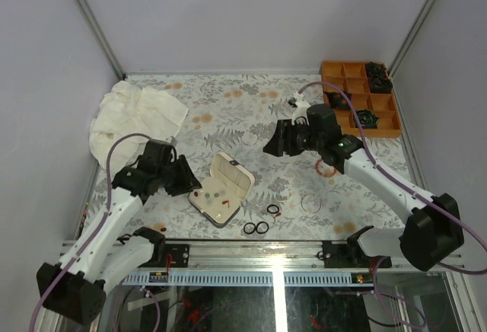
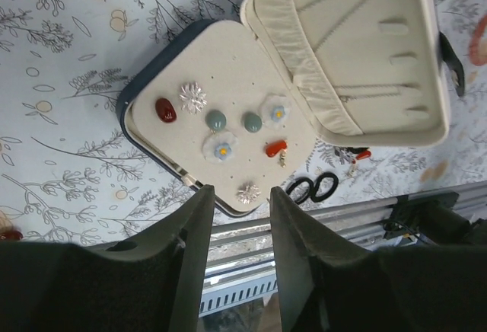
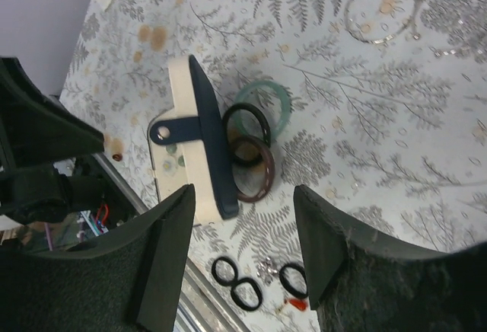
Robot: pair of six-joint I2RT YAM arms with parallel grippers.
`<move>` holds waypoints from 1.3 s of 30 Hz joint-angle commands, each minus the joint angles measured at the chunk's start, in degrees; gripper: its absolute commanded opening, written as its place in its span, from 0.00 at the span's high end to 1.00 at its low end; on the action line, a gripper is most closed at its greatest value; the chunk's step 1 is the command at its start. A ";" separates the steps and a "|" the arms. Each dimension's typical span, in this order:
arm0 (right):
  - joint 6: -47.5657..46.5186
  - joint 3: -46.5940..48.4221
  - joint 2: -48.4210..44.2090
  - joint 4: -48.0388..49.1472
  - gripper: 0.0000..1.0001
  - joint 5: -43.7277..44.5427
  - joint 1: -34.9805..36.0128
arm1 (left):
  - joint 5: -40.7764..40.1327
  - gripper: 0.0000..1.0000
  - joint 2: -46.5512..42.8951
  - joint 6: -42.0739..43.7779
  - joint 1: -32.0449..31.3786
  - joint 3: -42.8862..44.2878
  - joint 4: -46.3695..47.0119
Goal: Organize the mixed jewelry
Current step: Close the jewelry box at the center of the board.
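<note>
The dark-shelled case (image 1: 221, 187) lies open, and its cream tray (image 2: 228, 65) holds several small studs, among them a red one (image 2: 165, 110) and a silver flower (image 2: 192, 97). Of the mixed jewelry, a pair of black rings (image 1: 256, 228) and a third (image 1: 272, 209) lie near the front edge, beside a tiny red bit (image 3: 297, 304). A clear hoop (image 1: 310, 202) lies further right. My left gripper (image 2: 242, 195) hovers open and empty over the case's near corner. My right gripper (image 3: 243, 195) hangs open and empty above the table behind the case.
Green (image 3: 266, 96), black (image 3: 247, 130) and brown (image 3: 255, 172) bangles lie against the case's raised lid. An orange divided bin (image 1: 361, 96) stands at the back right, a crumpled cream cloth (image 1: 133, 119) at the back left. A metal rail (image 1: 274, 252) runs along the front edge.
</note>
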 commanded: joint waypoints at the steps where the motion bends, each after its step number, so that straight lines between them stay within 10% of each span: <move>1: 3.09 6.12 5.79 5.58 0.39 -1.38 1.97 | 3.34 0.65 -7.47 -3.95 -0.29 -2.80 1.03; 17: 9.36 12.92 24.87 10.87 0.40 -7.68 6.44 | 6.16 0.65 -28.20 -10.29 -0.27 -2.73 -6.33; 39: 16.39 6.50 21.23 19.91 0.40 -11.13 12.56 | 6.03 0.64 -30.03 -10.02 -0.26 -0.94 -7.63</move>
